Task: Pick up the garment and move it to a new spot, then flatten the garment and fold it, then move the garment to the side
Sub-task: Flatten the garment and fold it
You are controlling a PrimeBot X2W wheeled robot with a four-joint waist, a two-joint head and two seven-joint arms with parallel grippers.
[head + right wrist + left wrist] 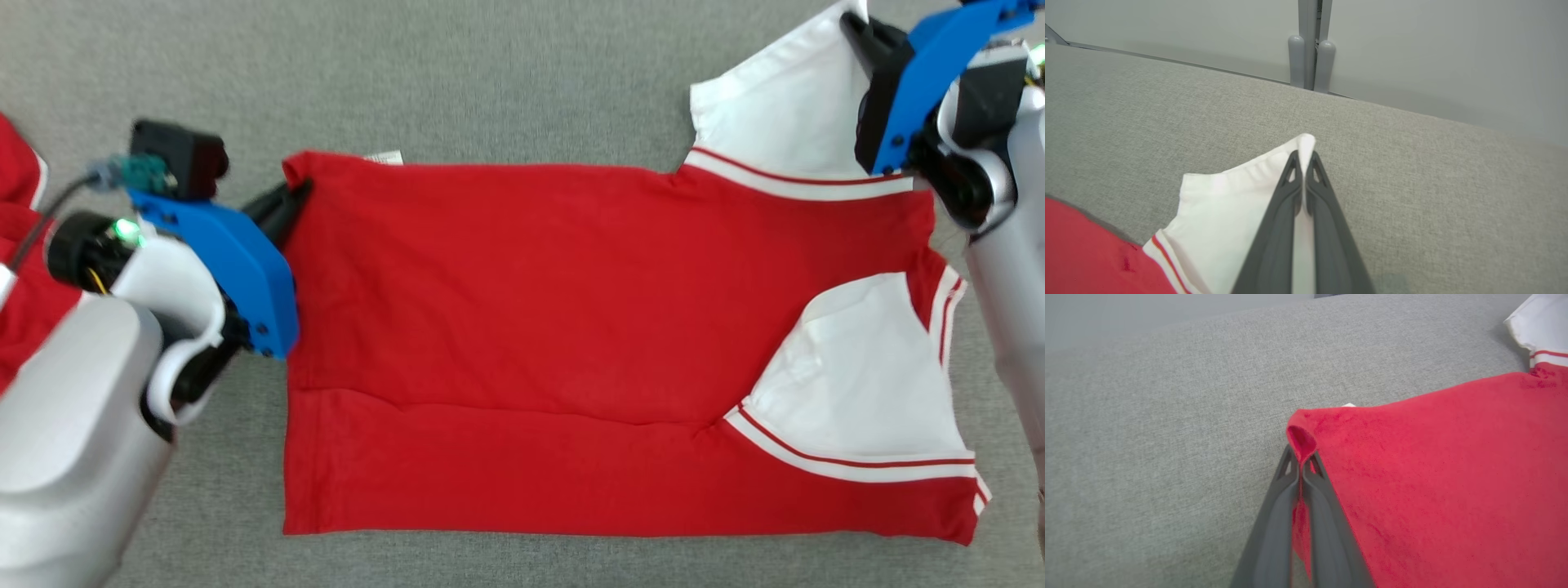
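Left gripper (298,192) pinches the garment (531,310) corner, right gripper (1302,157) its white sleeve (775,114); red cloth (16,245) lies far left.

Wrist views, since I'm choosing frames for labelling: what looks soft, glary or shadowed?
Left wrist view: left gripper soft near the lens, garment weave sharper. Right wrist view: right gripper likewise blurred low down, white sleeve almost washed out. Even light, no glare in both.
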